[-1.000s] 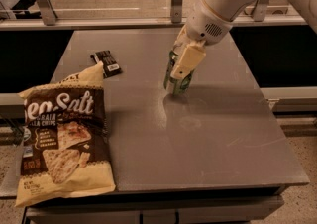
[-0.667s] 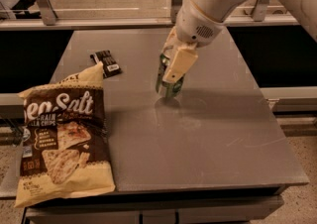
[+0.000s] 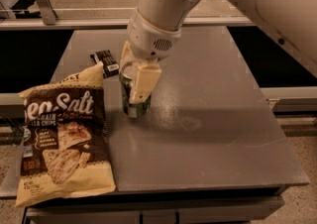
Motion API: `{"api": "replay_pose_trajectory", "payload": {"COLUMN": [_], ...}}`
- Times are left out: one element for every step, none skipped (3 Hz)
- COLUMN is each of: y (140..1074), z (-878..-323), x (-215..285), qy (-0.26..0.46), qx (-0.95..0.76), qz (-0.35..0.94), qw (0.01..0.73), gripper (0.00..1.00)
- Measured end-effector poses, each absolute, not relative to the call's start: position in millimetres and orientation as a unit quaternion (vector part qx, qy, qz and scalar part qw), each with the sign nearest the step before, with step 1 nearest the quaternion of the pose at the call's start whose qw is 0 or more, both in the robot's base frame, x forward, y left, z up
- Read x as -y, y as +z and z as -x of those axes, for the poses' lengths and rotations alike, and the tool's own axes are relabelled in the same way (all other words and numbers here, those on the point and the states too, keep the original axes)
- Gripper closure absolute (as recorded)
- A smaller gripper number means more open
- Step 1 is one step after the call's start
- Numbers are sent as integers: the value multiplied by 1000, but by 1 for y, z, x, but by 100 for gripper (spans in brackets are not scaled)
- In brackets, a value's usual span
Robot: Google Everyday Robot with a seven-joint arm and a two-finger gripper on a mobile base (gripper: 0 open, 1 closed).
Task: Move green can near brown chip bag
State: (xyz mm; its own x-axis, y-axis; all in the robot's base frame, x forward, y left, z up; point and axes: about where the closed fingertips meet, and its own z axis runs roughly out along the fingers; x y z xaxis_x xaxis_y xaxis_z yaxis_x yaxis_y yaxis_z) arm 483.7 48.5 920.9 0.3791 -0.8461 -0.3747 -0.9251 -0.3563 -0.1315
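Objects on the flat grey desk [image 3: 213,119] in the single camera view number three: one can, one chip bag and one wrapper.

The shiny green metal drink can [image 3: 134,110] stands near the middle of the desk's left half, tilted a little. Only its lower body, a strip of its side and part of its silver top rim show, and whether its base touches the surface or hangs just above it cannot be told. One white robot arm [image 3: 161,12] reaches down from the top of the view. Its single two-finger gripper [image 3: 131,89] pinches the can, with one cream-coloured finger across the can's front and the other at its far left side.

The large dark brown and cream-yellow chip bag with white "Sea Salt" lettering [image 3: 62,143] lies flat on the front left part of the desk. Its lower edge reaches the desk's front rim and its left side hangs past the left rim. Its upper right corner points toward the can, and the can sits just beside that corner without touching it.

The small flat black wrapper [image 3: 106,62] lies behind the bag's top corner and to the left of the gripper.

Behind the desk, one pale rail [image 3: 74,23] runs along the back.
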Motion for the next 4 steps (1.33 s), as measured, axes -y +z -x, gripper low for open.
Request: {"api": "replay_pose_trajectory", "payload": {"y": [910, 909, 909, 909], "z": [-464, -463, -463, -463], "x": [-66, -67, -69, -70], "qy": [116, 117, 116, 115], "qx": [-521, -520, -519, -518], "qz": [833, 833, 834, 834], "qw": [147, 145, 147, 148], "gripper": [100, 100, 74, 50]}}
